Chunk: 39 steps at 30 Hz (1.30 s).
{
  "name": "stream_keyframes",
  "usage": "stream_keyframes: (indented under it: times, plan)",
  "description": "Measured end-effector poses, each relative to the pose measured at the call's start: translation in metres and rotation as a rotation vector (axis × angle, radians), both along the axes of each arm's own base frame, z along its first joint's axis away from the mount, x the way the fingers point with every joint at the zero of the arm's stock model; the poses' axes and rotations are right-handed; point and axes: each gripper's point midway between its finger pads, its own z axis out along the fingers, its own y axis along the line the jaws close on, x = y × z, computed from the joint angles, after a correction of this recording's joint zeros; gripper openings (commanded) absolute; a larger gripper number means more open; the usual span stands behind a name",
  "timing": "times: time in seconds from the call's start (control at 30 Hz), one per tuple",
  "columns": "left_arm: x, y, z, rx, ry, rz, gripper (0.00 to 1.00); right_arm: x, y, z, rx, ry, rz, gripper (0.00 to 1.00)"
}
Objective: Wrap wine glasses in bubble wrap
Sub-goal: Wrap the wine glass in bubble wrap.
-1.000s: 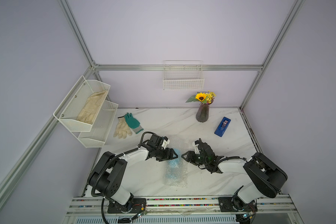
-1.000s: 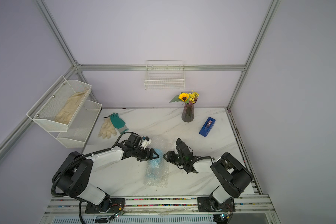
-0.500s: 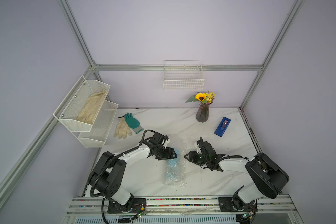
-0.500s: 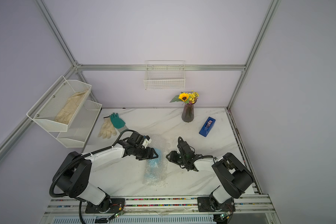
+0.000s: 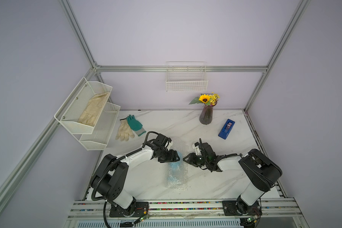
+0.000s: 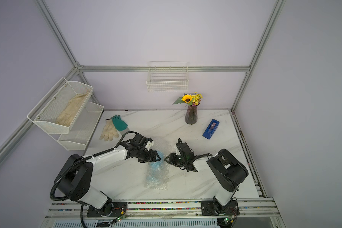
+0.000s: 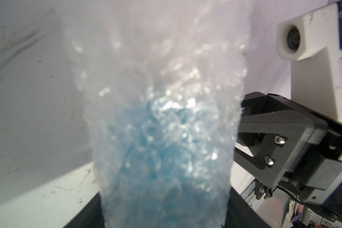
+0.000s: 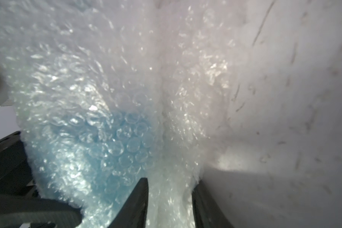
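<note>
Hugging the wrapped goblet point(image 5: 173, 166) wide in the left gripper point(image 5: 176, 158), low on the table point(image 5: 144, 177), long side pointing back at the robot, and straddling a loose bubble wrap point(image 8: 186, 79) fold beside it with the half-open right gripper point(image 5: 185, 158).

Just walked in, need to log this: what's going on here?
A light-blue goblet is being wrapped in bubble wrap. It lies on the marble table, covered by the sheet. The left gripper straddles the bundle's far end; the right gripper has a fold of wrap between its fingers, though a pinch isn't clear.
</note>
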Motion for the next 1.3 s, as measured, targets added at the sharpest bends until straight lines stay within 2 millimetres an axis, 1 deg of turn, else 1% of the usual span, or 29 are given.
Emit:
stream_keyframes:
  times: [0.07,0.27,0.37,0.57,0.63,0.7,0.87,0.97,1.1,1.2,1.3]
  plan:
    - [0.0,0.0,0.0,-0.001,-0.001,0.0,0.71,0.0,0.004,0.0,0.027,0.004,0.008,0.4]
    - [0.001,-0.001,0.001,-0.005,-0.002,0.0,0.72,-0.005,0.013,-0.004,0.113,0.027,0.027,0.29]
    - [0.001,-0.001,0.001,-0.011,-0.002,0.002,0.72,-0.009,0.012,-0.006,0.126,0.036,0.028,0.25]
    - [0.003,-0.001,0.001,-0.032,0.008,0.018,0.72,-0.015,0.008,-0.009,0.123,0.061,0.02,0.09]
    - [0.003,-0.001,0.002,-0.04,0.012,0.021,0.72,-0.016,0.007,-0.008,0.121,0.062,0.017,0.04]
    - [0.003,-0.002,0.001,-0.049,0.014,0.024,0.74,-0.015,0.007,-0.003,0.125,0.054,0.016,0.01]
    - [0.003,-0.006,0.001,-0.088,0.022,0.03,0.74,-0.015,0.006,0.013,0.132,0.03,0.011,0.0]
    - [0.002,-0.01,0.001,-0.109,0.024,0.02,0.75,-0.016,0.002,0.017,0.114,0.029,-0.002,0.0]
    - [0.002,-0.015,0.002,-0.13,0.027,0.015,0.87,-0.017,-0.004,0.024,0.078,0.027,-0.017,0.0]
    - [0.002,-0.013,-0.001,-0.133,0.031,0.03,0.89,-0.015,-0.006,0.033,0.062,0.016,-0.028,0.0]
    - [0.004,-0.014,-0.001,-0.141,0.027,0.04,0.9,-0.015,-0.01,0.035,0.039,0.016,-0.038,0.0]
